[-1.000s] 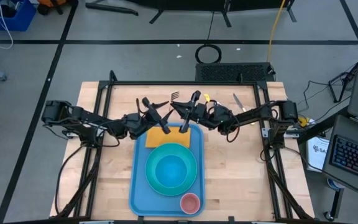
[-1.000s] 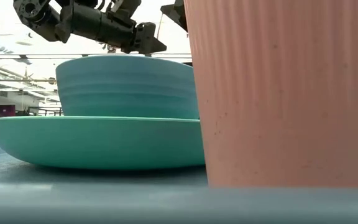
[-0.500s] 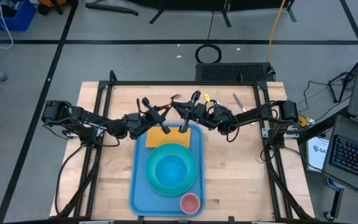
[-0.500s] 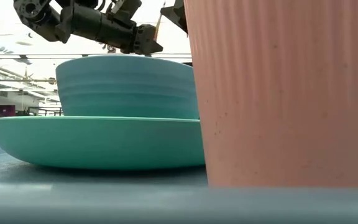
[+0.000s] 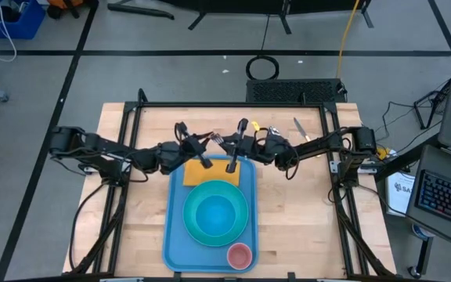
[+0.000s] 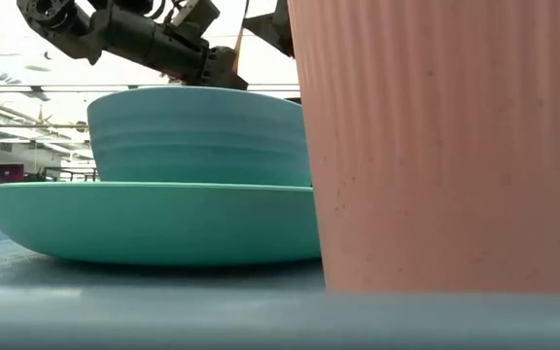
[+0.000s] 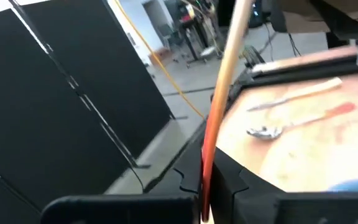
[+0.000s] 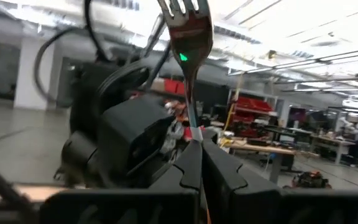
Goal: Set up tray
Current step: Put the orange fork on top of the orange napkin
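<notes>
**Both claws closed on one fork above the tray's far edge**

The left gripper [image 5: 208, 141] has its fingers pressed together on a fork [image 5: 219, 139]; the left wrist view shows the fork's slim handle [image 7: 219, 106] running up from between the closed fingers. The right gripper [image 5: 234, 144] is also fully closed on the same fork: in the right wrist view its two dark fingers meet around the stem, with the tines [image 8: 187, 28] standing above them and the left arm's gripper just behind. The two claws meet nose to nose above the far end of the tray [image 5: 174, 235], over the orange-yellow napkin [image 5: 196, 173].

The light-blue tray lies at the middle of the wooden table [image 5: 288, 227]. In it, the napkin lies at the far end, partly under the turquoise plate [image 5: 196, 227]. A turquoise bowl [image 5: 214, 213] sits in the plate, and a pink ribbed cup [image 5: 239, 255] stands upright in the tray's near right corner. What the bowl and cup contain cannot be told.

On the bare table beyond the right arm lie a knife [image 5: 299, 128] and a spoon [image 7: 265, 131], well apart from the tray.
</notes>
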Available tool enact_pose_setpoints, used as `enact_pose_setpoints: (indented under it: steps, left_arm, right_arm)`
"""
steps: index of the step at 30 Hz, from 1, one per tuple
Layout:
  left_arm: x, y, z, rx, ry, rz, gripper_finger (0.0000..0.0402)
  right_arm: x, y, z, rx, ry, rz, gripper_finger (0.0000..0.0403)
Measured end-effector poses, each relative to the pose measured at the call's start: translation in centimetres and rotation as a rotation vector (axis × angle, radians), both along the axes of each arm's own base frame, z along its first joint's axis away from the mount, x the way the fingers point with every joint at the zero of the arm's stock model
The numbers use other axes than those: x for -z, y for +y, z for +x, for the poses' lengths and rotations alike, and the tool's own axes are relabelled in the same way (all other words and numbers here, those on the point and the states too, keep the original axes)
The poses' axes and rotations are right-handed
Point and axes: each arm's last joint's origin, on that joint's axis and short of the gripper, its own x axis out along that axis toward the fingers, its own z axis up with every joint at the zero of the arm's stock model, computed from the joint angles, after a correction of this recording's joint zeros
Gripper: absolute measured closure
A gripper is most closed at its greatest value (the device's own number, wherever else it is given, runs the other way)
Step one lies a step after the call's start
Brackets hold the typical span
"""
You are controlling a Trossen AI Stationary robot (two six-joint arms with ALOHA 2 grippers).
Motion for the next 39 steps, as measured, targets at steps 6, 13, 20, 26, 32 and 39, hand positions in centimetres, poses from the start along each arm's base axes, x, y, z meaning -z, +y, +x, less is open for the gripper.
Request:
enact_pose_setpoints:
  steps: [6,13,20,26,32,39]
  left_arm:
    - [-0.3,-0.1,-0.9,0.057,0.053,-0.063,0.0397]
    - [-0.1,-0.1,-1.9,0.092,0.119,-0.164,0.0397]
    - [0.0,0.0,-3.1,0.190,0.193,-0.269,0.0397]
    - [0.1,0.4,-3.9,0.248,0.244,-0.368,0.0397]
    - [1.0,1.8,-5.2,0.245,0.352,-0.538,0.0397]
    - [1.9,3.2,-6.1,0.259,0.435,-0.678,0.0397]
  right_arm:
    - [0.3,0.2,0.1,-0.013,0.042,-0.011,0.0402]
    - [0.2,0.2,-0.1,-0.013,0.139,-0.004,0.0402]
    - [-0.6,0.2,-0.9,0.004,0.249,0.013,0.0365]
    - [-0.6,0.2,-1.5,-0.005,0.349,0.029,0.0314]
    - [-0.9,0.3,-2.6,-0.010,0.476,0.071,0.0274]
    - [-1.1,0.4,-2.9,-0.004,0.491,0.088,0.0251]
